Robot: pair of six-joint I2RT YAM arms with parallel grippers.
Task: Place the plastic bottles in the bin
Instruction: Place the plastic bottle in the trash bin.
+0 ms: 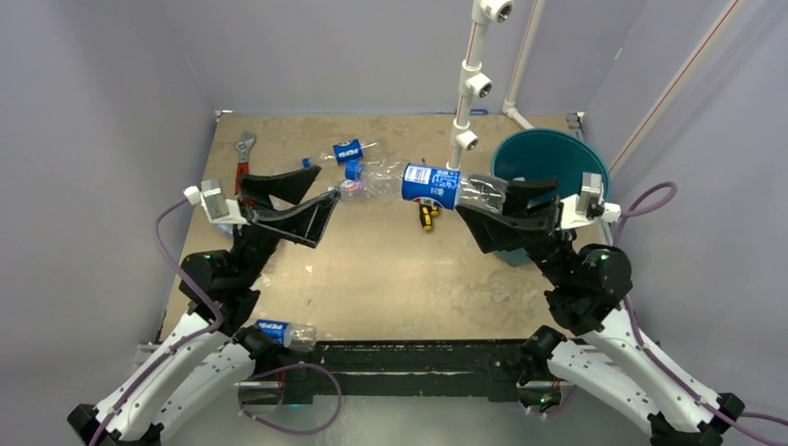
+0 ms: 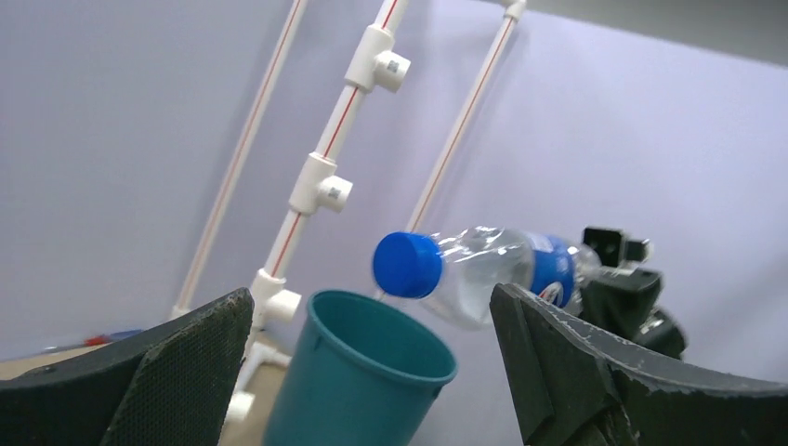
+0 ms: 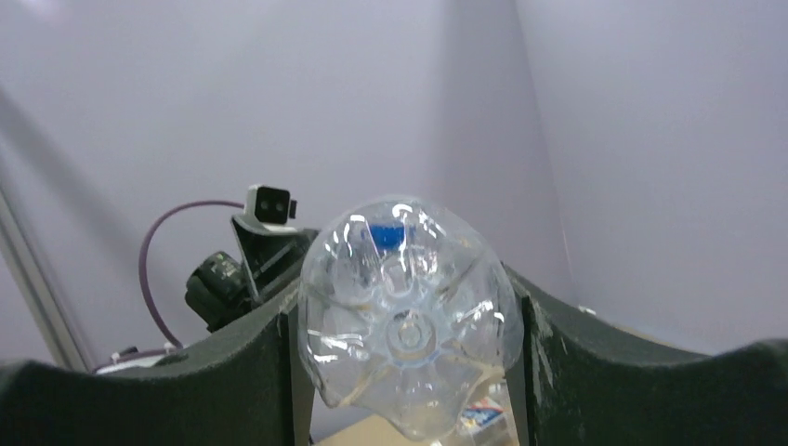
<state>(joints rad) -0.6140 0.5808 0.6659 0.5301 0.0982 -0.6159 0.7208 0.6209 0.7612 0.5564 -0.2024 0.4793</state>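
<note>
Clear bottle hanging level above surface, right claw clamping its base end, likely for swinging over bin alongside. Left claw gaping empty beside cap. Spare bottles lying on surface.

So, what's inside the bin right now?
Teal wall and a small, clear bit of something show inside the bin; the right gripper, holding a blue-capped plastic bottle, hides its near side and floor.
</note>
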